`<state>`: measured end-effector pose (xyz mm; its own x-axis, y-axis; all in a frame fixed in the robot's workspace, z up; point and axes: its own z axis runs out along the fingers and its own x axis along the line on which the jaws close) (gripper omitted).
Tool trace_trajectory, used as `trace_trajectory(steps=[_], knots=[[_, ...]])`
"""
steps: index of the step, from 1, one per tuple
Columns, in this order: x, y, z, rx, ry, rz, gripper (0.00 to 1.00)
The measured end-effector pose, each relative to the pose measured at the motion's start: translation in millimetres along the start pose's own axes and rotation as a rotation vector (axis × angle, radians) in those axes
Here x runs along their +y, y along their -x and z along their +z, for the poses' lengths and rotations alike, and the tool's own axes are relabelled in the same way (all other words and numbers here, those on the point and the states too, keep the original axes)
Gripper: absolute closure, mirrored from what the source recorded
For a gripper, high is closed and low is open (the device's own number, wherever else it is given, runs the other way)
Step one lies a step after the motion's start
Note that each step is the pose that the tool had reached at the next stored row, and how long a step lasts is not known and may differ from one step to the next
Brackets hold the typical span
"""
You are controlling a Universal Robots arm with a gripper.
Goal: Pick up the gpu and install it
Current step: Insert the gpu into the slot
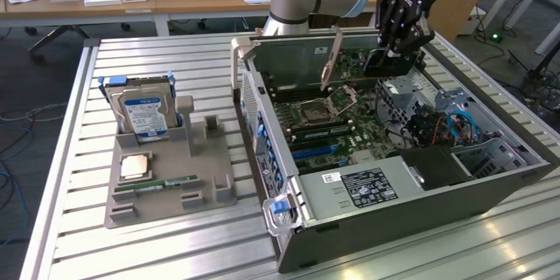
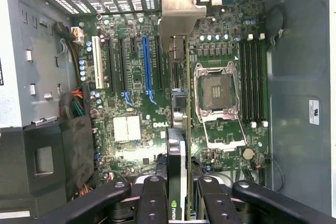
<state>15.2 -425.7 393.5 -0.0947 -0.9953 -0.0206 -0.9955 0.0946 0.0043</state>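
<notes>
Gripper (image 2: 178,204) fingers (image 2: 152,200) are clamped on the gpu (image 2: 177,153). On the wrist view I see the card edge-on between them. A dark face with a small green logo sits closest to the camera, and a thin green board edge runs away to the silver end bracket near the back of the case (image 2: 294,51). Beyond it lies the motherboard (image 2: 131,108). The card lines up between the blue slot (image 2: 146,61) and the open processor socket (image 2: 218,90).

The exterior view gives me the height instead. The gripper (image 1: 387,60) hangs above the open case (image 1: 420,195), and the gpu (image 1: 331,57) shows its long bracket slanting down toward the board. I cannot tell whether its lower edge touches a slot.

Off to that view's left, a grey tray (image 1: 166,195) carries the blue-labelled hard drive (image 1: 144,113) standing upright and a narrow green memory stick (image 1: 157,185) lying flat.
</notes>
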Motion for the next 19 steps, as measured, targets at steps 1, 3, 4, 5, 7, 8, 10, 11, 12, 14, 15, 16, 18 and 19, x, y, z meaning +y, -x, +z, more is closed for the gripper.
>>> trace_trajectory(steps=[1,3,4,5,7,8,10,11,12,14,15,16,18,19], knots=[[0.0,0.0,0.0,0.0000,0.0000,0.000,0.73],[0.0,0.0,0.0,-0.0001,0.0000,0.000,0.73],[0.0,0.0,0.5,-0.0004,-0.0001,0.000,0.73],[0.0,0.0,1.2,-0.0006,-0.0001,0.000,0.73],[0.0,-0.1,2.8,-0.0002,-0.0001,0.000,0.73],[0.0,-0.1,3.7,-0.0002,0.0000,0.000,0.73],[0.1,-0.1,5.5,-0.0001,0.0000,0.000,0.73],[0.2,-0.2,6.5,-0.0001,0.0000,0.000,0.73],[0.4,-0.2,7.6,-0.0001,0.0000,0.000,0.73],[0.7,-0.3,10.2,-0.0001,0.0000,0.000,0.73],[1.0,-0.3,11.7,-0.0002,-0.0001,0.000,0.73],[1.2,-0.4,13.0,-0.0002,-0.0001,0.000,0.73],[1.8,-0.5,15.7,-0.0001,-0.0001,0.000,0.73],[2.3,-0.6,16.9,-0.0001,0.0000,0.000,0.73]])
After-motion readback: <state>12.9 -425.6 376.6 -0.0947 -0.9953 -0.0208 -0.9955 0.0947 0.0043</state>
